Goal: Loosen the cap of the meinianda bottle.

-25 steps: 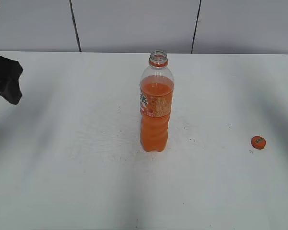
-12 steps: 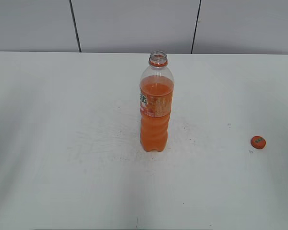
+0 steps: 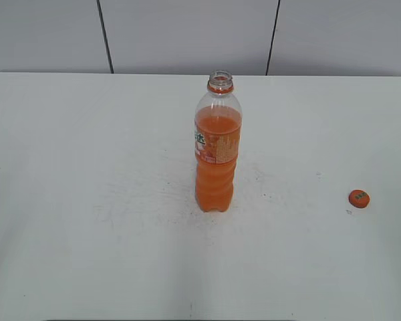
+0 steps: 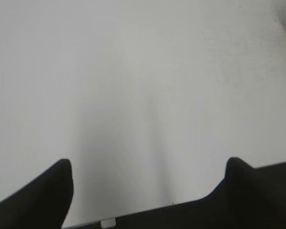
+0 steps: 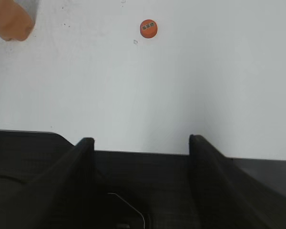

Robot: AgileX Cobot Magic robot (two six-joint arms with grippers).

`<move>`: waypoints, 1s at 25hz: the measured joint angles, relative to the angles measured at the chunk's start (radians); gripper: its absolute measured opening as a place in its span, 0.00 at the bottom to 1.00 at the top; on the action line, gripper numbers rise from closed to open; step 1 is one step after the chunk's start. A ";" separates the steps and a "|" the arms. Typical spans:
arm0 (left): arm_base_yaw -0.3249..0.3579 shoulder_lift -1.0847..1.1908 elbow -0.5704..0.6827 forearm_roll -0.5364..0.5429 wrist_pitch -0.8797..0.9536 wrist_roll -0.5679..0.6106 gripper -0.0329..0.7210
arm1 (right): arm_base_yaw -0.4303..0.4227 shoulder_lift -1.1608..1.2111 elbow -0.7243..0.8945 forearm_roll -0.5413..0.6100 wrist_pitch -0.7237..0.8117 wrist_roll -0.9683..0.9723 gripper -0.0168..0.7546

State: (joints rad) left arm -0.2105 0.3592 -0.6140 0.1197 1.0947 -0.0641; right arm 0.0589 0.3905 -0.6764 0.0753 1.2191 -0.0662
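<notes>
The meinianda bottle (image 3: 218, 144) stands upright in the middle of the white table, its mouth open, with no cap on it. The orange cap (image 3: 359, 198) lies flat on the table far to the bottle's right. It also shows in the right wrist view (image 5: 148, 28), with the bottle's base (image 5: 9, 21) at the top left corner. My right gripper (image 5: 139, 140) is open and empty, well short of the cap. My left gripper (image 4: 148, 171) is open and empty over bare table. Neither gripper shows in the exterior view.
The white table (image 3: 87, 200) runs back to a grey panelled wall (image 3: 187, 33). Faint scuff marks lie around the bottle's base.
The left arm, seen at the left edge one second ago, has drawn out of the exterior view. The dark shape at the right edge is gone too. Bottle and cap have not moved.
</notes>
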 joint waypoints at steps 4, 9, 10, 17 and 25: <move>0.000 -0.173 0.033 -0.011 -0.032 0.001 0.82 | 0.000 -0.146 0.082 -0.011 -0.012 -0.034 0.62; 0.000 -0.335 0.045 -0.021 -0.056 0.004 0.82 | 0.000 -0.325 0.158 -0.011 -0.079 -0.068 0.62; 0.000 -0.355 0.045 -0.022 -0.055 0.004 0.82 | 0.000 -0.359 0.173 -0.013 -0.096 -0.075 0.62; 0.000 -0.367 0.045 -0.028 -0.057 0.005 0.81 | 0.000 -0.399 0.235 -0.011 -0.184 -0.097 0.62; 0.006 -0.367 0.045 -0.043 -0.057 0.005 0.81 | 0.000 -0.399 0.239 -0.011 -0.195 -0.101 0.62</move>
State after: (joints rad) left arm -0.2044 -0.0078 -0.5689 0.0762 1.0373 -0.0596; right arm 0.0589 -0.0090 -0.4376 0.0640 1.0239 -0.1677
